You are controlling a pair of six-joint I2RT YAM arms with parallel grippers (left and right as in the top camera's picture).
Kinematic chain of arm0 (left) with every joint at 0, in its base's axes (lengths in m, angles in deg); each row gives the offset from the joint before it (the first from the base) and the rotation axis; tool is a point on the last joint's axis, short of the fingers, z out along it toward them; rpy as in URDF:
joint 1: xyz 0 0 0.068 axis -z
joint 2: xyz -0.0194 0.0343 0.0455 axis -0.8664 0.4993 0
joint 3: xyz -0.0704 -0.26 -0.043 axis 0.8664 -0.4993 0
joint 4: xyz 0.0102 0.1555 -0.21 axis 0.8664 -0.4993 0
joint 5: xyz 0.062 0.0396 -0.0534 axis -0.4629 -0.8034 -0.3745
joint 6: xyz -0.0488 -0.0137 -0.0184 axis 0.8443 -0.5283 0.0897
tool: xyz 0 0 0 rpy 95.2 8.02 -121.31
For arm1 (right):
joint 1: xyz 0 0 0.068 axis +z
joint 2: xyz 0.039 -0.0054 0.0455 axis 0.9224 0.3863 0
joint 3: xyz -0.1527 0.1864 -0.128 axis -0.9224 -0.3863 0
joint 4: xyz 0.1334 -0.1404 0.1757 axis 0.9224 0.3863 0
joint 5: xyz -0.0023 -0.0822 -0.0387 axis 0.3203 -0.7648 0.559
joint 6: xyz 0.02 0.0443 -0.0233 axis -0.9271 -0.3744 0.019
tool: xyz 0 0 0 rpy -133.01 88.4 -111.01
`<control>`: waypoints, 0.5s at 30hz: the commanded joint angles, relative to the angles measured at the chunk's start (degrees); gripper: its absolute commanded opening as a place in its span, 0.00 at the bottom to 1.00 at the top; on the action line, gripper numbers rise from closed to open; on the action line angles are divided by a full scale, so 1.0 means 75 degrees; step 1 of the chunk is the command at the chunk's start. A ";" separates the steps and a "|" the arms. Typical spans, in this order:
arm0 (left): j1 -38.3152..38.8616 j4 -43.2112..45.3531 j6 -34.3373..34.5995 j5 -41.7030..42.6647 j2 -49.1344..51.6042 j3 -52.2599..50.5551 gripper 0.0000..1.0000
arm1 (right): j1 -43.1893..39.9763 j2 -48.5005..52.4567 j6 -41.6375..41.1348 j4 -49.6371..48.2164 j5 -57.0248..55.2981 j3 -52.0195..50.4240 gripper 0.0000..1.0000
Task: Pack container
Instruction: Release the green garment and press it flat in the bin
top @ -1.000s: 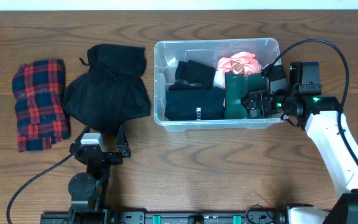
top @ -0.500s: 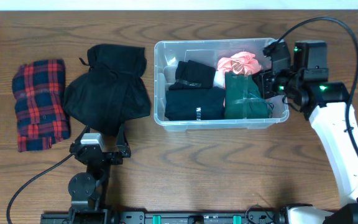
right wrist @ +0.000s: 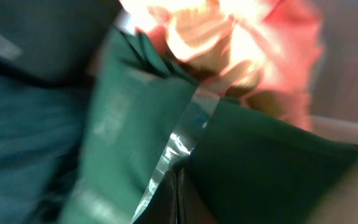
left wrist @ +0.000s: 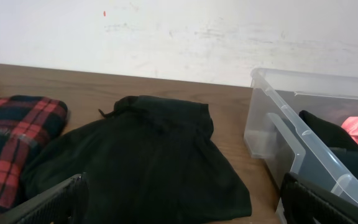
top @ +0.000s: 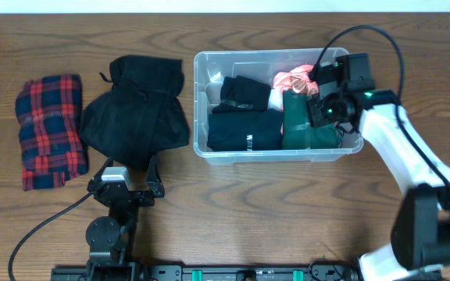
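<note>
1. Wood-grain tabletop (top: 287, 211) fills the overhead view, and a scuffed white wall (left wrist: 166, 31) stands behind it in the left wrist view.
2. The container (top: 272, 53) sits right of centre toward the far edge, upright and with no lid on it.
3. Inside it, black folded clothes (top: 241, 129) take up the left and middle. A pink garment (top: 294, 78) is bunched in the far right corner, and a green folded garment (top: 303, 129) lies in front of it against the right end.
4. The right tool (top: 317, 113) hangs over the container's right end, low above the green garment, with its white arm (top: 397, 144) reaching in from the right.
5. Its fingers (right wrist: 191, 205) are pressed together. The right wrist view is blurred, so I cannot tell whether any cloth is pinched between them.
6. The left tool (top: 127, 173) rests near the front of the tabletop with its fingers spread wide apart and nothing between them.
7. Just beyond it lies a black garment (top: 135, 109), loosely heaped beside the container's left wall but not touching it.
8. A red-and-blue plaid cloth (top: 51, 131) lies folded at the far left, right beside the black garment.
</note>
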 commanded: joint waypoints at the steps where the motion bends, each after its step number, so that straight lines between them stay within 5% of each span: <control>1: 0.0032 -0.0280 -0.0012 0.0055 -0.0035 -0.0111 0.98 | 0.0087 0.0731 0.0087 -0.0108 -0.0210 0.0050 0.01; 11: 0.0032 -0.0277 -0.0015 0.0055 -0.0035 -0.0111 0.98 | 0.0102 0.0187 -0.0090 -0.0017 0.0114 0.0577 0.02; 15: 0.0032 -0.0277 -0.0012 0.0055 -0.0035 -0.0111 0.98 | -0.0003 -0.0749 -0.0105 0.0131 -0.0079 0.0839 0.11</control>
